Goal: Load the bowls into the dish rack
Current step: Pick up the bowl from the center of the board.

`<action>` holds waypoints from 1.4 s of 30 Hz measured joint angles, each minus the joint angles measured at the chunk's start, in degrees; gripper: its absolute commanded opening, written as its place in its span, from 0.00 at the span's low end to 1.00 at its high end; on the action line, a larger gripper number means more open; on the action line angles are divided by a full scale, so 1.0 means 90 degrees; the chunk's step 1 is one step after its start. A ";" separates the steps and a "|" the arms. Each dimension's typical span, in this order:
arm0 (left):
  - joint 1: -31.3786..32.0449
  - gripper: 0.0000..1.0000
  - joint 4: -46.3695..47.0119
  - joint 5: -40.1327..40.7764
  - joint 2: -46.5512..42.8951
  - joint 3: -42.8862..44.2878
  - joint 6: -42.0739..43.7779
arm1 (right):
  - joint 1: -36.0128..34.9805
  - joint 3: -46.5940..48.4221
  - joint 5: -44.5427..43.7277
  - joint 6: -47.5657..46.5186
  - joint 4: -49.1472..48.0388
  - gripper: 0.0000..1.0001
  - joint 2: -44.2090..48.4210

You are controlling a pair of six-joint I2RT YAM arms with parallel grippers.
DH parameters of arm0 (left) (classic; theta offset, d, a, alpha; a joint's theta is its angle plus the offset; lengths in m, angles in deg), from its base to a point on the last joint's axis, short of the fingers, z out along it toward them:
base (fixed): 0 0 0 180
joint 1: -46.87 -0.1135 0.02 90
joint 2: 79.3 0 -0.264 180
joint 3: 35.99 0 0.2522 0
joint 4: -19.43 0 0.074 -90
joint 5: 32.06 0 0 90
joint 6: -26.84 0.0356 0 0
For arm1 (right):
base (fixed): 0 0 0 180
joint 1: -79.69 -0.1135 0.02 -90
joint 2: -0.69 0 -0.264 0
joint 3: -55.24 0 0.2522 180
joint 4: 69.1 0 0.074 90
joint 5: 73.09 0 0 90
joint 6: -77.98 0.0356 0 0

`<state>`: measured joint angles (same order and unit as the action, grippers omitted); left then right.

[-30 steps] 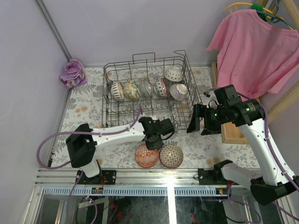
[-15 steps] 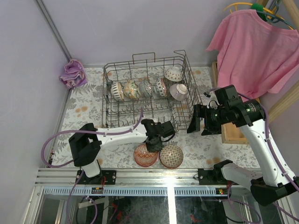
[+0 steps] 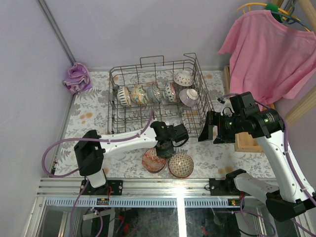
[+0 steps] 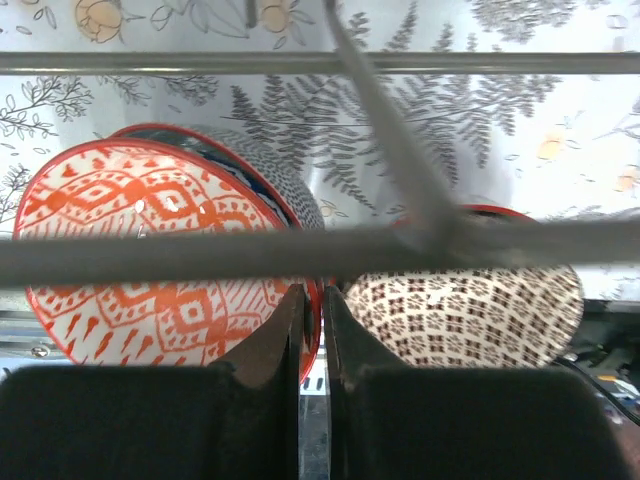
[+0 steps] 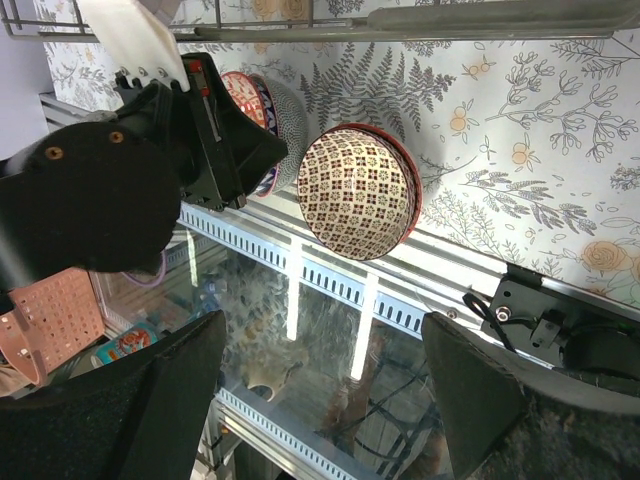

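Observation:
The grey wire dish rack stands at the table's middle back and holds several bowls on edge. Two more bowls lie in front of it: a red-orange patterned bowl, nested with a blue one, and a brown-patterned bowl. My left gripper is shut on the rim of the red-orange bowl, which is tilted; the left wrist view shows my left gripper pinching that rim. My right gripper hangs open and empty beside the rack's right front corner; the right wrist view shows it wide open, the brown-patterned bowl ahead.
A pink cloth lies at the back left. A pink shirt hangs at the right above a wooden box. Rack wires cross the left wrist view. A metal rail runs along the near edge.
My left gripper has shifted slightly right and towards the rack. The right arm has barely moved.

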<state>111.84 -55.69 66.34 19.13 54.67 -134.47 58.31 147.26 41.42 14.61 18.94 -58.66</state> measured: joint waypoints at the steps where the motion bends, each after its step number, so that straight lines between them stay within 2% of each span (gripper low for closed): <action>1: 0.0015 0.00 -0.0041 0.0015 -0.0002 0.0112 0.0012 | 0.0000 0.0000 0.0000 0.0007 -0.0002 0.86 0.0002; 10: 0.0049 0.00 -0.0338 0.0172 -0.0129 0.0342 0.0012 | 0.0000 0.0148 0.0022 0.0032 -0.0029 0.86 0.0034; 19: 0.0146 0.00 -0.0500 0.0304 -0.0889 0.0340 -0.0253 | 0.0000 0.0148 0.0073 0.0070 -0.0121 0.86 0.0034; 23: 0.0146 0.00 -0.0517 0.0338 -0.0920 0.0338 -0.0265 | 0.0000 0.0141 0.0078 0.0078 -0.0165 0.86 0.0034; 34: 0.0206 0.00 -0.0488 0.0335 -0.0454 -0.0194 -0.0131 | 0.0000 -0.0170 0.0177 0.0090 -0.0211 0.86 0.0041; 42: 0.0250 0.00 -0.0211 0.0386 0.0658 0.0573 0.0355 | 0.0000 -0.0192 0.0182 0.0085 -0.0219 0.86 0.0041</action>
<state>114.10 -57.60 69.82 25.06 59.83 -131.28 58.31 145.54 43.06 15.38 16.97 -58.29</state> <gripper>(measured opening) 0.055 0.862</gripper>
